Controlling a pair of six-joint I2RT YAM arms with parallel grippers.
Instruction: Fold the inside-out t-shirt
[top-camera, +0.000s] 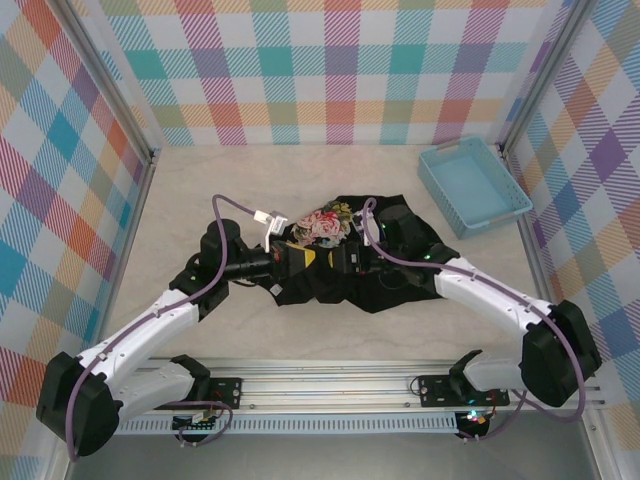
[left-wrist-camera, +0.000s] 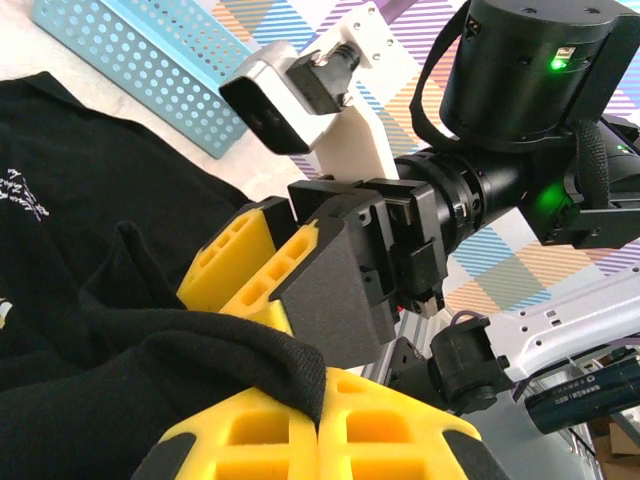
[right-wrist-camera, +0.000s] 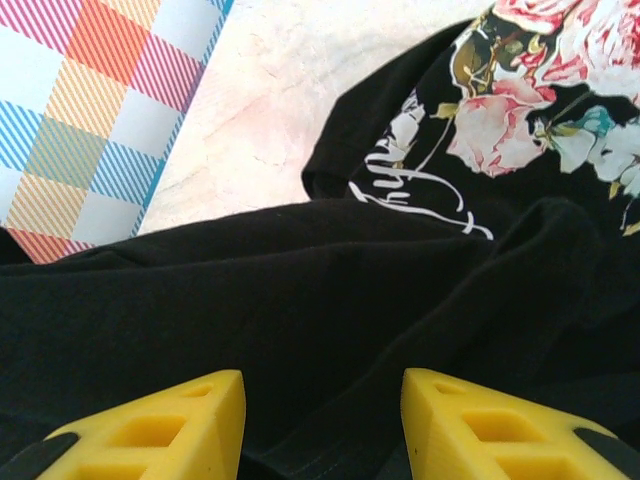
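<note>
Two hands meet over the inside-out t-shirt (top-camera: 330, 292), with bare tabletop (top-camera: 200, 200) around them and a basket (top-camera: 437, 192) well beyond the right hand (top-camera: 347, 257). Left wrist: left hand (left-wrist-camera: 318, 430) closed, apparently pinching a fold at its tips; the right hand sits just ahead, so they may collide. Right wrist: fingers (right-wrist-camera: 180, 425) apart astride cloth; closing may bunch extra layers.

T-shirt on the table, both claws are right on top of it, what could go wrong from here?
One: the left claw looks shut on a raised fold of the t-shirt, so pulling may drag several layers along. Two: the open right claw sits very close to it, so the two might bump. Three: the t-shirt lies bunched, so any fold made now could come out crooked.
</note>
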